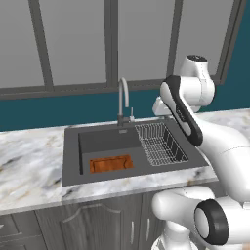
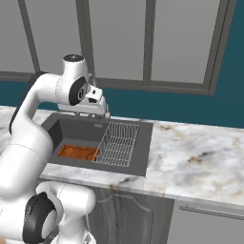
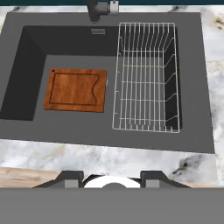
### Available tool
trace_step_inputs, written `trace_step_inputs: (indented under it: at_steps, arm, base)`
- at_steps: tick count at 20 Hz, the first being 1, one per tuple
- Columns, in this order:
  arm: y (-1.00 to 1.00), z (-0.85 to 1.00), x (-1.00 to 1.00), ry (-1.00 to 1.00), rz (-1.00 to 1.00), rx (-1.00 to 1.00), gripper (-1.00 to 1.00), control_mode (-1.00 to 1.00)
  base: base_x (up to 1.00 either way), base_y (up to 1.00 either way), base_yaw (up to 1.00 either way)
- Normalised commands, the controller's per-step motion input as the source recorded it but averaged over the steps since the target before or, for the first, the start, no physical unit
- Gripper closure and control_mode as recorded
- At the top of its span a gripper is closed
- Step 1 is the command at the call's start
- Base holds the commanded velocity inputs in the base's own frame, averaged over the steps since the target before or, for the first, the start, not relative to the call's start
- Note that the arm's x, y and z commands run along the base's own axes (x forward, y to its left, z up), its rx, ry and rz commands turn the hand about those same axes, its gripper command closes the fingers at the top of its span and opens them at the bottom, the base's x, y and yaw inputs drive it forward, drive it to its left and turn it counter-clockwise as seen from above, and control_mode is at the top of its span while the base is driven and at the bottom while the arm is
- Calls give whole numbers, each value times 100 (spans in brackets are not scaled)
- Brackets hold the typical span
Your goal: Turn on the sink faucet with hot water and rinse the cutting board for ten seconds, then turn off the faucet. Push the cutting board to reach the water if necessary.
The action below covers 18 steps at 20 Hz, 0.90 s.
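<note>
**Cutting board flat on sink floor, gripper held high**

The cutting board [image 3: 75,90] lies flat on the floor of the sink [image 3: 26,127], in the basin's left part, just beside the wire dish rack [image 3: 146,76] that fills the right part. The sink faucet [image 1: 123,100] stands at the back rim, its spout curving forward over the basin (base and side lever visible from the hand view). The gripper [image 3: 113,177] hangs above the marble counter [image 1: 29,161] edge, fingers apart, grasping nothing.
</note>
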Motion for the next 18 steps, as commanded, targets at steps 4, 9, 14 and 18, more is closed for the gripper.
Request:
trace_step_inputs:
  at_steps: [4, 9, 14, 18]
  arm:
    - [0, -8, -4, 0, 0, 0, -100, -100]
    - [-20, -20, -11, -4, 0, 3, -100, -100]
    - [-19, -22, 0, -11, 0, 0, -100, -100]
    - [-36, -29, 0, -17, 0, 8, -100, -100]
  base:
    - [0, 0, 0]
    - [0, 0, 0]
    - [0, 0, 0]
    - [0, 0, 0]
